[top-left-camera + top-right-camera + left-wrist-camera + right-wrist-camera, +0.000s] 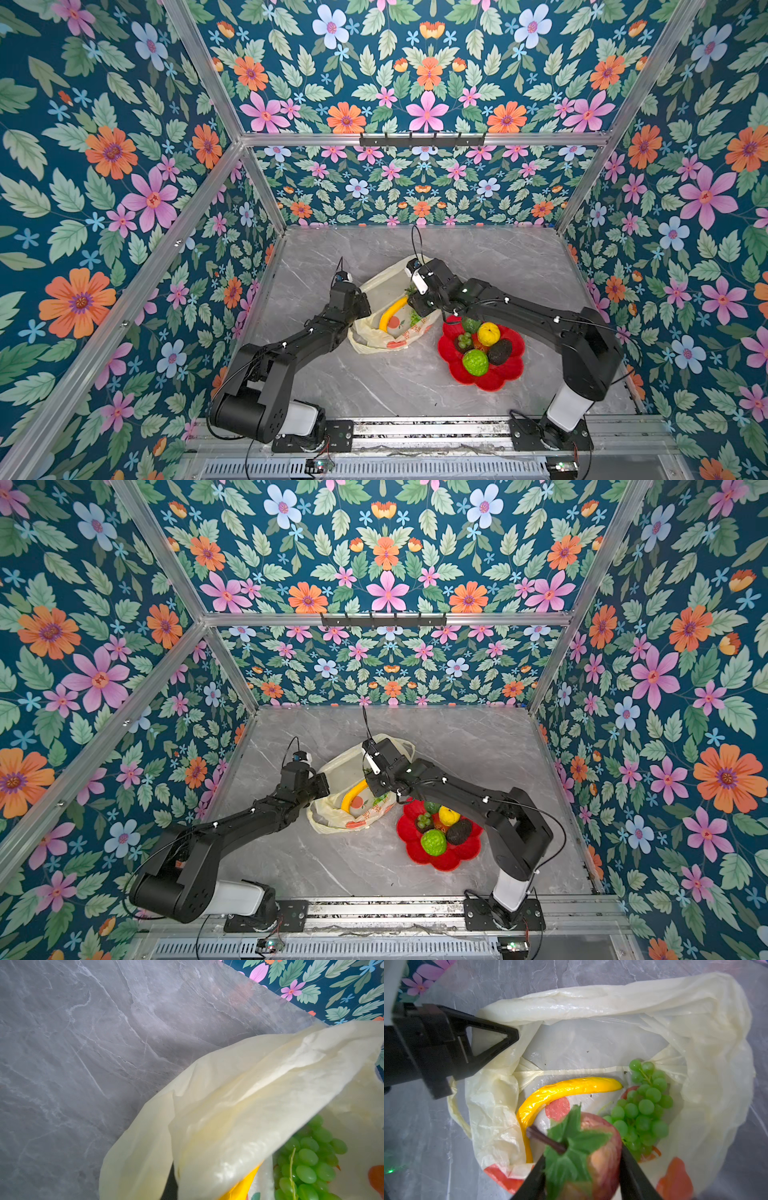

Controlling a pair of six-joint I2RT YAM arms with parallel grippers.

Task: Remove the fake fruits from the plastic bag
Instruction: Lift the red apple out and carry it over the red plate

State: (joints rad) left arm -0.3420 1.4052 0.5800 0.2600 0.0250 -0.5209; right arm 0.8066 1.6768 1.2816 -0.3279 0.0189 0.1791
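The cream-yellow plastic bag lies open at mid-table in both top views. My left gripper is shut on its left rim, holding the mouth up; in the right wrist view the black tip of that left gripper pinches the film. My right gripper is inside the bag mouth, shut on a red apple with green leaves. A yellow banana and a green grape bunch lie on the bag's floor. In the left wrist view the bag hides my fingers.
A red flower-shaped plate right of the bag holds a bumpy lime-green fruit, a yellow citrus, a dark avocado and small grapes. Floral walls enclose the grey marble table.
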